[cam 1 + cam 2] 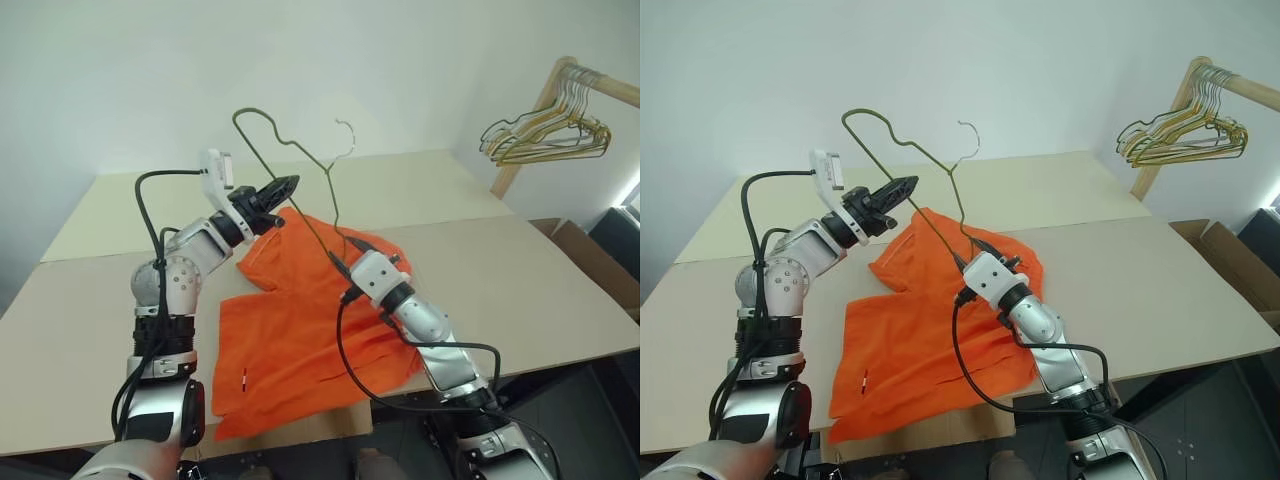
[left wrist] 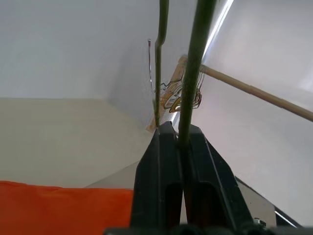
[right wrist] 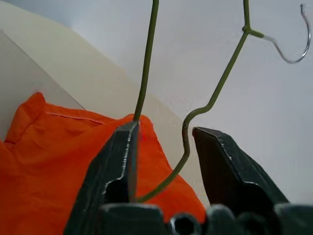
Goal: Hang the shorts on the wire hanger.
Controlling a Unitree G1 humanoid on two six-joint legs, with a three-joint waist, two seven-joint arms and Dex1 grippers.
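Right now I judge the job roughly midway: the wire hanger (image 1: pixel 300 160) is up off the table, but all of the fabric lies flat on the tabletop (image 1: pixel 520 290), so the draping is not done.

My left gripper (image 1: pixel 288 187) sits at about ten o'clock from the middle of the head view, its two black fingers pressed together on the hanger's thin wire; the left wrist view shows the wire running straight up out of the closed tips. My right gripper (image 3: pixel 164 134), near the centre, has its fingers spread, with the hanger's lower bend passing between them; one wire looks to touch the inner face of one finger (image 3: pixel 122 152), though I judge nothing is clamped there.

The hanger is slim grey-green wire, bent into a triangle with a kinked shoulder and a pale curled hook (image 1: pixel 347 135) at twelve o'clock. The shorts are bright orange, soft and creased, with a stitched hem and a tiny white tag (image 1: pixel 244 378) towards seven o'clock. A bunch of gold hangers (image 1: pixel 550 135) hangs on a wooden rail at two o'clock.
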